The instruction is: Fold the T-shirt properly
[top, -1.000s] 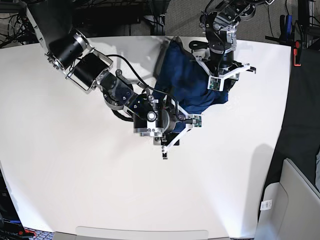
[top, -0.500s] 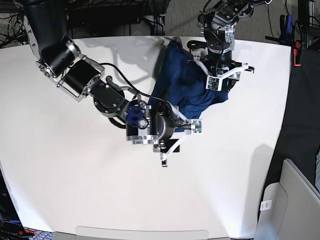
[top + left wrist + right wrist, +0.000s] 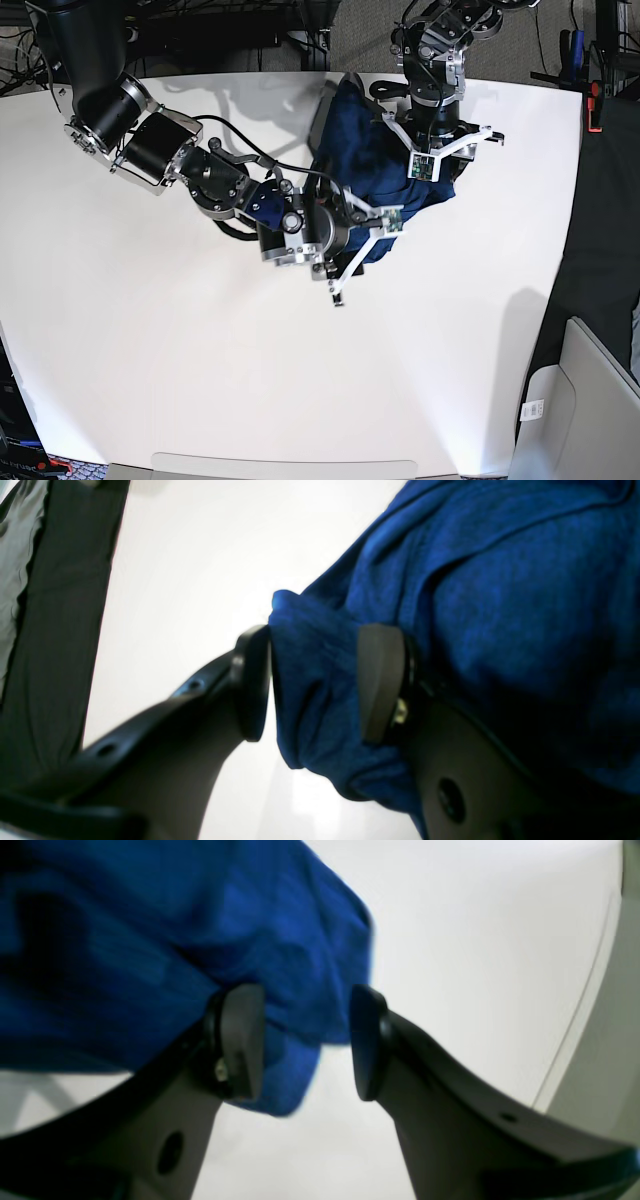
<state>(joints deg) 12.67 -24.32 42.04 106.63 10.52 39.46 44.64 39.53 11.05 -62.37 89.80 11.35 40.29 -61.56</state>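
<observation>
The T-shirt point(image 3: 370, 160) lies bunched in a dark blue heap at the far middle of the white table point(image 3: 150, 350). My left gripper point(image 3: 440, 150) hangs over the heap's right side. In the left wrist view the left gripper point(image 3: 315, 675) has its jaws partly open, with a loose fold of the T-shirt point(image 3: 500, 595) between the pads. My right gripper point(image 3: 365, 250) is at the heap's near edge. In the right wrist view the right gripper point(image 3: 305, 1030) is open, and the T-shirt point(image 3: 150, 940) lies behind its left finger point(image 3: 240, 1040), partly in the gap.
Cables and dark equipment point(image 3: 230, 30) line the table's far edge. A red-handled tool point(image 3: 595, 100) sits off the right edge, and a grey seat point(image 3: 585, 400) stands at the lower right. The right arm's thick links point(image 3: 160, 150) stretch across the table's left half.
The left gripper's jaws have widened on the shirt's right side. The right arm has swung so that its gripper sits a little higher, against the heap's near edge.
</observation>
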